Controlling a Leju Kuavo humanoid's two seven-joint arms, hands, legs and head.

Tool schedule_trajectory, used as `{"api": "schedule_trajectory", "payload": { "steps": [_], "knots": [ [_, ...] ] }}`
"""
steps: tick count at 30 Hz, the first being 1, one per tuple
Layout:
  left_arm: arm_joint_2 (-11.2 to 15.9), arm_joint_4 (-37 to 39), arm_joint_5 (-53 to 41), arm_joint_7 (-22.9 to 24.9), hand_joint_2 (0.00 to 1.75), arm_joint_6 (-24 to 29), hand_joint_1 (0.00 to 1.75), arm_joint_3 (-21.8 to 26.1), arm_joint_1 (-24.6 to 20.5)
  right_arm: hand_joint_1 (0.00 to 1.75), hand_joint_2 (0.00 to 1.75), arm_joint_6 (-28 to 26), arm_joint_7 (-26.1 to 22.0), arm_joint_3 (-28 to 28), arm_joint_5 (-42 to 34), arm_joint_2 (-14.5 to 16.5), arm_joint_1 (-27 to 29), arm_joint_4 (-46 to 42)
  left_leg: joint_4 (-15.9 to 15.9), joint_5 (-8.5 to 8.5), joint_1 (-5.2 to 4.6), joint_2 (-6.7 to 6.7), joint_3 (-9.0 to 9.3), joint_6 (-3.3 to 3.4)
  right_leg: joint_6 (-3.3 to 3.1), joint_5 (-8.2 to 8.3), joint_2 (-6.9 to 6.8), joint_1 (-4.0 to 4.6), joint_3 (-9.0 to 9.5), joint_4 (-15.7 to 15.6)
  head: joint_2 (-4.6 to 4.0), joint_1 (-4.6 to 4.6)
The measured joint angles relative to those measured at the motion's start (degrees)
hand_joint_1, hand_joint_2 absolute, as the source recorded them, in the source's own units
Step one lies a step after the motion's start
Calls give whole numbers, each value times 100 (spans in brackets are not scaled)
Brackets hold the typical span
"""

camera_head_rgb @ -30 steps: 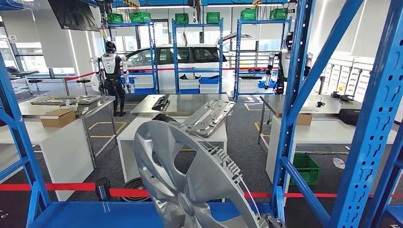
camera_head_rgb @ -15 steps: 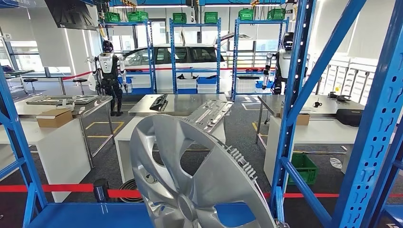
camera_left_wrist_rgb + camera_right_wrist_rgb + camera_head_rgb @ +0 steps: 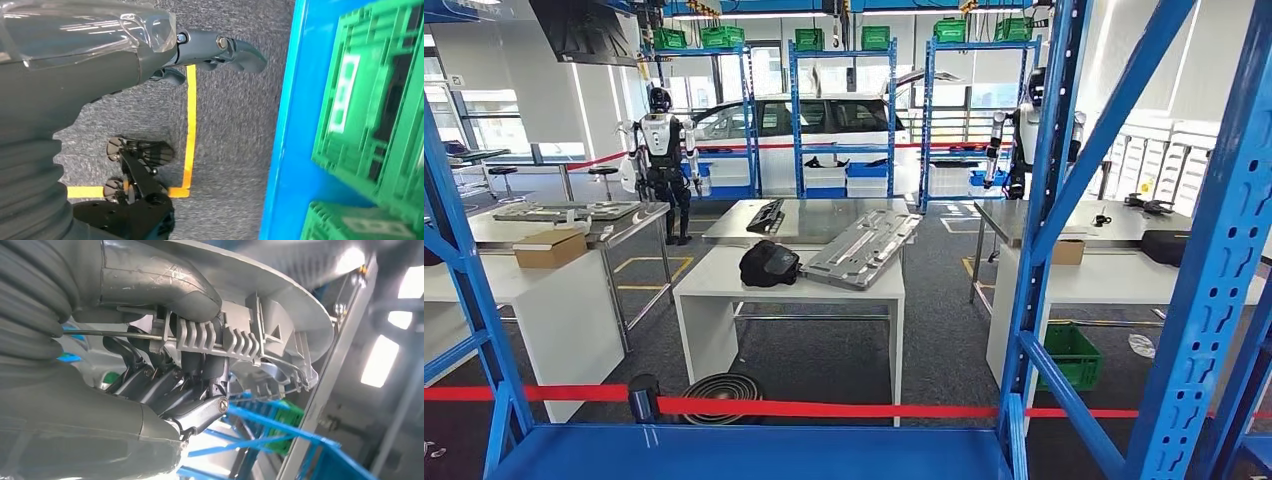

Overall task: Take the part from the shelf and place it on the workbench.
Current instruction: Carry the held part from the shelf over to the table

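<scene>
With my right robot hand [image 3: 170, 365] clamped, thumb over fingers, on the rim of the silver wheel cover [image 3: 280, 300] and the left robot hand [image 3: 200, 47] hanging empty, I'd carry it level to the white surface [image 3: 724, 285] ahead.

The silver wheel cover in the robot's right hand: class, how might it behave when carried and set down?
The wheel cover looks thin and moulded, so probably light for its size. The right hand grips only its ribbed rim, so it may swing or flex slightly. Being round, it could roll if set down on edge.
</scene>
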Motion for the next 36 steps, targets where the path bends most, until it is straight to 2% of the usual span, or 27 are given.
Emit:
{"api": "schedule_trajectory", "payload": {
  "steps": [2, 3, 5, 6, 7, 8, 10, 11, 12, 14, 16, 17, 18, 20, 21, 22, 23, 25, 27, 28, 30, 32, 33, 35, 36],
  "knots": [
    [3, 9, -212, -103, 175, -44, 0, 103, -56, 168, 175, 19, -151, 7, 250, -69, 56, -39, 241, -179, 18, 16, -108, -54, -59, 16, -1, -35, 10, -13, -1, -10],
    [4, 16, -296, -148, 175, -63, 0, 167, -87, 168, 175, -5, -193, 9, 370, -95, 78, -50, 536, -356, 28, 27, -242, -83, -78, 20, -2, -48, 13, -17, -1, -18],
    [4, 31, -420, -214, 175, -113, 0, 284, -133, 168, 175, -111, -235, 16, 587, -140, 122, -53, 1338, -732, 43, 43, -602, -123, -97, 20, -2, -41, 10, -14, 0, -30],
    [4, 36, -455, -231, 175, -136, 0, 330, -147, 168, 175, -173, -244, 20, 674, -162, 143, -53, 1626, -818, 46, 47, -736, -130, -97, 19, -2, -35, 9, -13, 0, -31],
    [4, 38, -475, -241, 175, -156, 0, 369, -157, 168, 175, -228, -246, 23, 744, -180, 159, -53, 1709, -796, 48, 50, -774, -129, -97, 19, -1, -30, 12, -12, 0, -32],
    [4, 39, -482, -246, 175, -167, 0, 404, -164, 168, 175, -267, -246, 26, 789, -197, 168, -53, 1544, -663, 48, 53, -690, -119, -96, 18, 5, -25, 19, -12, 0, -32],
    [5, 39, -485, -252, 175, -178, 0, 456, -174, 168, 175, -296, -247, 27, 820, -221, 176, -57, 729, -277, 39, 54, -276, -65, -92, 16, 19, -16, 37, -13, 0, -33],
    [6, 39, -486, -253, 175, -179, 0, 477, -184, 168, 175, -301, -249, 27, 822, -230, 175, -60, 354, -152, 26, 55, -88, -35, -84, 14, 25, 1, 37, -10, 0, -33],
    [7, 39, -486, -255, 175, -180, 0, 494, -196, 168, 175, -303, -250, 27, 823, -238, 177, -63, 118, -94, 11, 54, 26, -9, -71, 14, 26, 14, 30, -8, 0, -33],
    [7, 39, -487, -257, 175, -182, 0, 524, -217, 168, 175, -305, -252, 29, 826, -251, 180, -66, 10, -96, -17, 54, 61, 23, -21, 21, 24, 28, 14, -16, -1, -32],
    [1, 39, -487, -261, 175, -184, 0, 541, -227, 168, 175, -306, -252, 30, 829, -267, 182, -77, -55, -49, 5, 60, 99, 88, 30, -8, 22, 26, -9, 15, -1, -28],
    [-2, 39, -487, -262, 175, -185, 0, 546, -232, 168, 175, -307, -252, 28, 829, -278, 180, -84, -95, -20, 19, 65, 124, 127, 35, -82, 21, 28, -68, 138, 0, -25],
    [-4, 39, -487, -263, 175, -185, 0, 548, -239, 168, 175, -315, -252, 28, 840, -288, 180, -91, -129, 5, 32, 69, 146, 159, 25, -210, 19, 28, -189, 392, 0, -19],
    [-4, 40, -494, -264, 175, -185, 0, 552, -247, 168, 175, -373, -249, 31, 930, -305, 186, -94, -135, 19, 25, 71, 138, 182, 1, -529, 19, 18, -567, 1182, 0, -8],
    [-4, 40, -506, -264, 175, -185, 0, 553, -249, 168, 175, -418, -247, 37, 1000, -312, 195, -94, -133, 19, 22, 70, 133, 183, 12, -633, 19, 14, -730, 1517, 0, -4],
    [-4, 42, -524, -265, 175, -185, 0, 555, -250, 168, 175, -462, -247, 45, 1070, -320, 202, -94, -130, 18, 21, 66, 133, 183, 43, -652, 18, 10, -801, 1661, 0, -2],
    [-4, 44, -541, -266, 175, -184, 0, 557, -251, 168, 175, -494, -250, 55, 1121, -329, 206, -94, -127, 16, 20, 61, 137, 180, 89, -580, 17, 4, -753, 1562, 0, 1],
    [-5, 50, -566, -270, 175, -181, 0, 558, -255, 168, 175, -521, -258, 78, 1170, -351, 209, -94, -106, 1, 20, 46, 145, 157, 172, -266, 3, -13, -366, 773, 0, 5],
    [-4, 58, -585, -282, 175, -179, 0, 566, -263, 168, 175, -516, -286, 105, 1161, -367, 205, -94, -61, -30, -5, 34, 127, 105, 147, -39, -11, -7, -31, 106, -1, 7],
    [-3, 61, -599, -289, 175, -179, 0, 580, -268, 168, 175, -511, -304, 122, 1136, -372, 197, -94, -45, -37, -15, 33, 116, 76, 107, -2, -13, 4, 27, -13, -1, 4],
    [0, 64, -633, -296, 175, -185, 0, 623, -284, 168, 175, -506, -323, 155, 1062, -382, 158, -92, -30, -28, -14, 31, 105, 24, 29, 29, -8, 8, 17, -10, 0, -2],
    [4, 63, -649, -263, 175, -188, 0, 677, -298, 168, 175, -507, -322, 184, 984, -396, 91, -85, 107, -157, -1, 33, 42, -36, -30, 67, -12, -22, 8, -18, 0, -10],
    [7, 58, -637, -226, 175, -187, 0, 702, -301, 168, 175, -507, -321, 198, 953, -403, 60, -78, 318, -318, 9, 36, -44, -65, -52, 81, -16, -41, 2, -26, 0, -16],
    [8, 41, -552, -121, 175, -181, 0, 728, -294, 168, 175, -510, -320, 221, 938, -419, 21, -53, 1041, -737, 32, 43, -333, -114, -84, 101, -22, -35, -27, -23, 0, -32],
    [9, 27, -485, -64, 175, -180, 0, 732, -283, 168, 175, -512, -318, 233, 948, -428, 10, -37, 1393, -888, 39, 44, -469, -128, -93, 110, -25, -28, -47, -19, 0, -33]
  ]
}}
